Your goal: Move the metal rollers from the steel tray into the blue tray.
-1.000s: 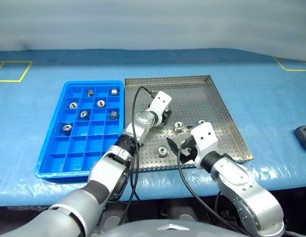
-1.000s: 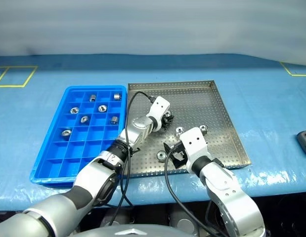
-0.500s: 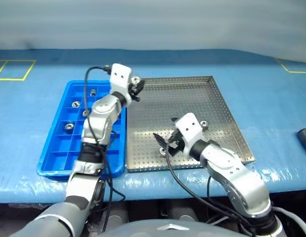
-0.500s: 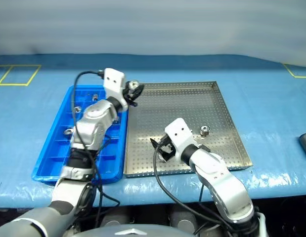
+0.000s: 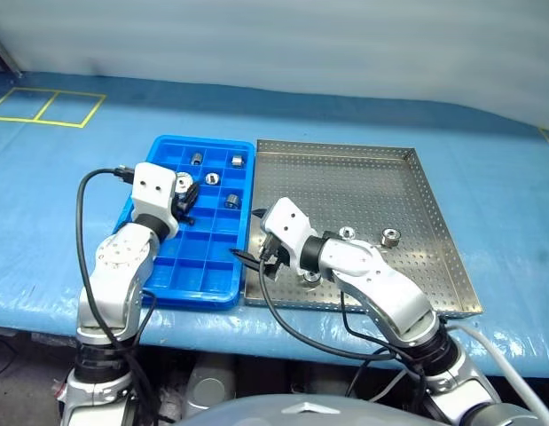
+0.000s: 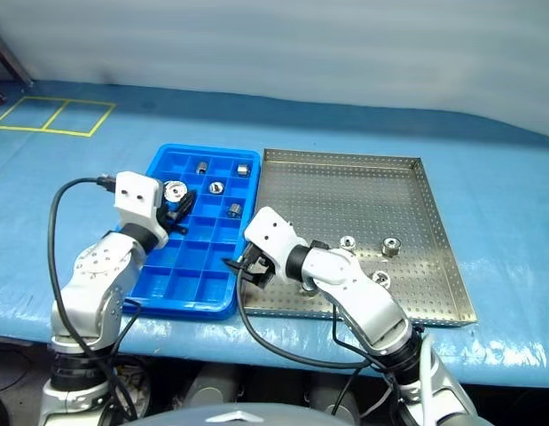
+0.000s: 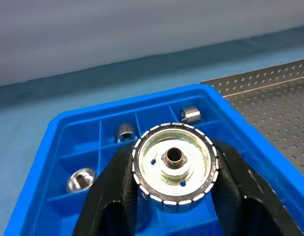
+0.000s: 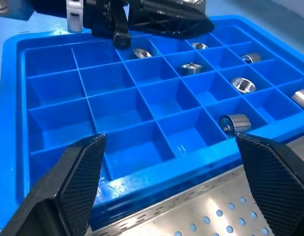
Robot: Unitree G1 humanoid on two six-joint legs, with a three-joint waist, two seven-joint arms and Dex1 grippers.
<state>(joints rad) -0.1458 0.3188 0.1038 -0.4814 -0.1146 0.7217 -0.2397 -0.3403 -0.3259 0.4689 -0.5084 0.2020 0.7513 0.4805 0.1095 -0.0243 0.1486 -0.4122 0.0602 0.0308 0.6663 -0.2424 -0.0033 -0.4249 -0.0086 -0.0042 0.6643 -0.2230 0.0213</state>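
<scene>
left end effector (image 7: 174, 196) carried roller (image 7: 174, 166) over blue tray (image 5: 216, 288), clamped | right end effector (image 8: 169, 189) wide open, empty

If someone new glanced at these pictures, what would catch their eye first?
The left gripper, shut on a shiny roller, held over the blue tray, which already holds several rollers. Beside it, the right gripper stands wide open at the near edge of the steel tray, where four rollers are left.

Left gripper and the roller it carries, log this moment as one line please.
left gripper: shut on metal roller | position: over blue tray | right gripper: jaws open, empty | steel tray: rollers remain
</scene>
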